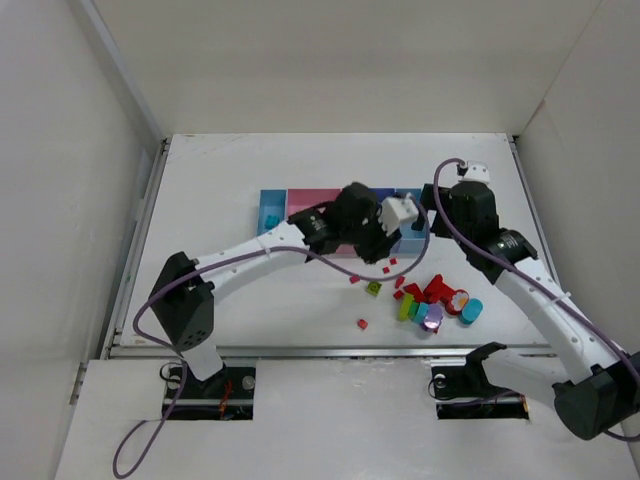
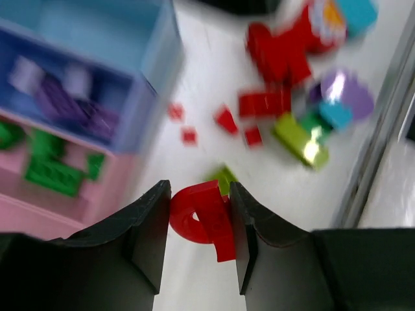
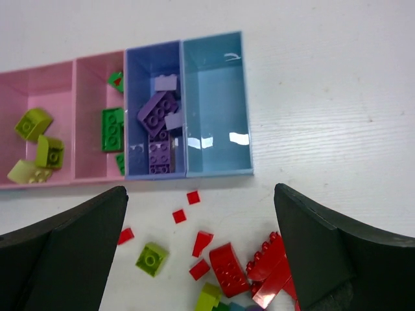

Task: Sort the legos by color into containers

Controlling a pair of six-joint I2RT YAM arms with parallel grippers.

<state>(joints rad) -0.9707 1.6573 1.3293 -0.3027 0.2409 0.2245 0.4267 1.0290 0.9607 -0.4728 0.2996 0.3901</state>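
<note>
You'll see a red arched brick (image 2: 201,217) up close. Your lime bricks (image 3: 49,152) lie in the wide pink bin (image 3: 45,87), green bricks (image 3: 112,129) in the narrow pink bin (image 3: 91,84), purple bricks (image 3: 159,113) in the purple-blue bin (image 3: 146,65); the end bin (image 3: 214,116) is light blue, the table (image 3: 324,97) white.

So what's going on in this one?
The left tool is clamped on a red rounded brick near the bins. The right tool hangs wide open by the light blue bin, holding nothing. Purple bricks lie in the purple-blue bin, green bricks in the narrow pink bin, and lime bricks in the wide pink bin. The light blue bin beside the purple-blue one is empty.
</note>
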